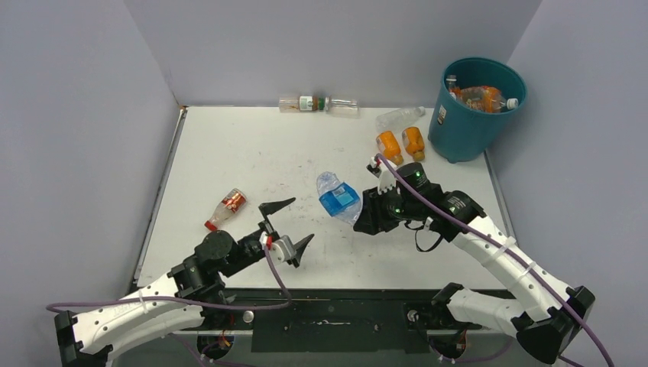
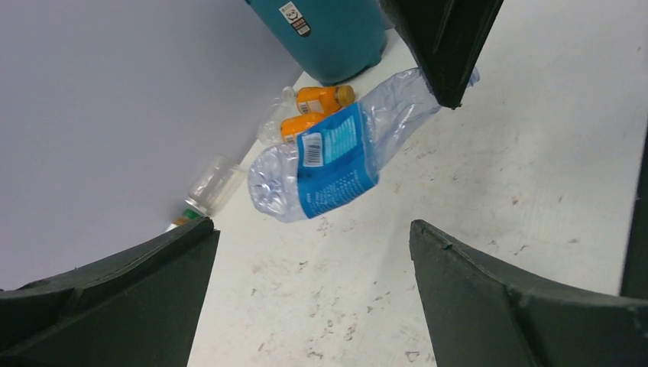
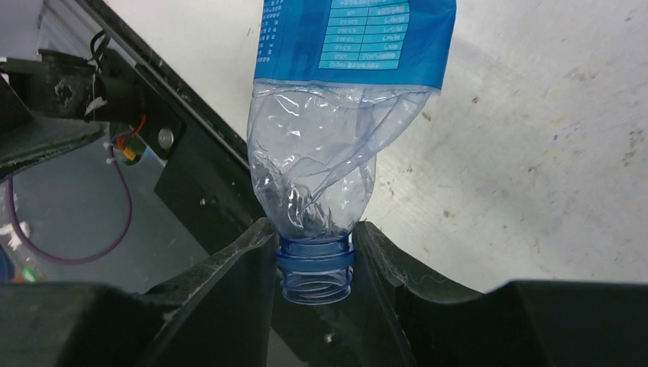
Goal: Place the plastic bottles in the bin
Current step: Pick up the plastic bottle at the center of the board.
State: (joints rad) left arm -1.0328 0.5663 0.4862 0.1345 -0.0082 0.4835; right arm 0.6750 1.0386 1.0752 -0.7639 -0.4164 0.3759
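- Over the middle of the table, in the top view, the right gripper [image 1: 361, 216] is clamped on the neck of the crushed blue-labelled bottle [image 1: 338, 199]. The bin [image 1: 458, 134] stands well apart at the far right corner.
- To carry it well, I would raise the bottle above the rim and swing it over the two orange bottles [image 1: 401, 144]. Let go only once its whole body hangs over the opening.
- Same view: the right arm reaches forward and inward, wrist bent towards the centre. The left arm is raised at the near left, with a red-labelled bottle [image 1: 227, 208] near it.
- Left wrist view: the left gripper [image 2: 313, 225] has its jaws spread wide with nothing between them. It faces the hanging bottle, which looks lifted clear of the table.
- Right wrist view: both fingers [image 3: 237, 275] pinch the threaded, capless neck. The grip is narrow and the body sticks out beyond it, so a slow swing seems wise.
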